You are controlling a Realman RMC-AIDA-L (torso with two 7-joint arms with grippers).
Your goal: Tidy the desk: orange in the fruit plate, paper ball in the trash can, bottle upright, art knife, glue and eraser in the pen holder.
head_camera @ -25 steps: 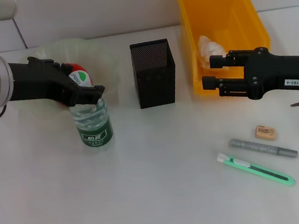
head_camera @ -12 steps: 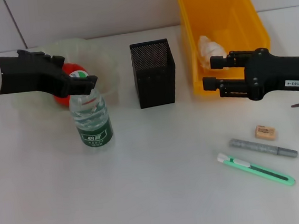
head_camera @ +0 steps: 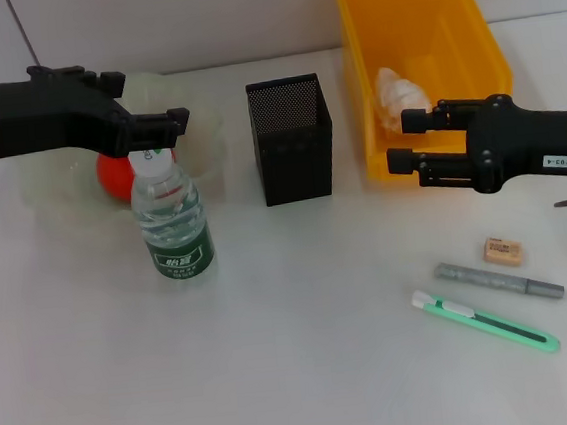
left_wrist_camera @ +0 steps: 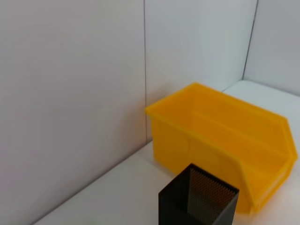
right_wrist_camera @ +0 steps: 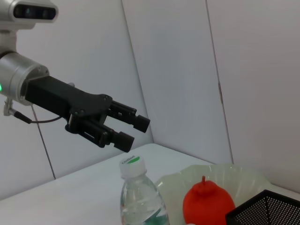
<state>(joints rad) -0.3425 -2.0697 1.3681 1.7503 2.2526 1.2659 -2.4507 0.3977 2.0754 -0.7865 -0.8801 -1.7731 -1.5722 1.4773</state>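
Nearest lie the green art knife (head_camera: 485, 322) and the grey glue stick (head_camera: 499, 281), both slanting across the table (head_camera: 307, 351) in front of the pen holder (head_camera: 292, 139) and off to its right, with the small tan eraser (head_camera: 503, 251) just beyond them. The clear bottle (head_camera: 175, 221) stands upright to the holder's left, white cap on top, its green label too small to read. The left gripper (head_camera: 177, 125) hovers above the cap, fingers apart and empty. Behind the bottle, the orange (head_camera: 117, 176) sits in the pale plate (head_camera: 206, 140). Right of the holder, the right gripper (head_camera: 400, 139) hangs open before the yellow bin (head_camera: 426, 18), which holds the paper ball (head_camera: 398, 93).
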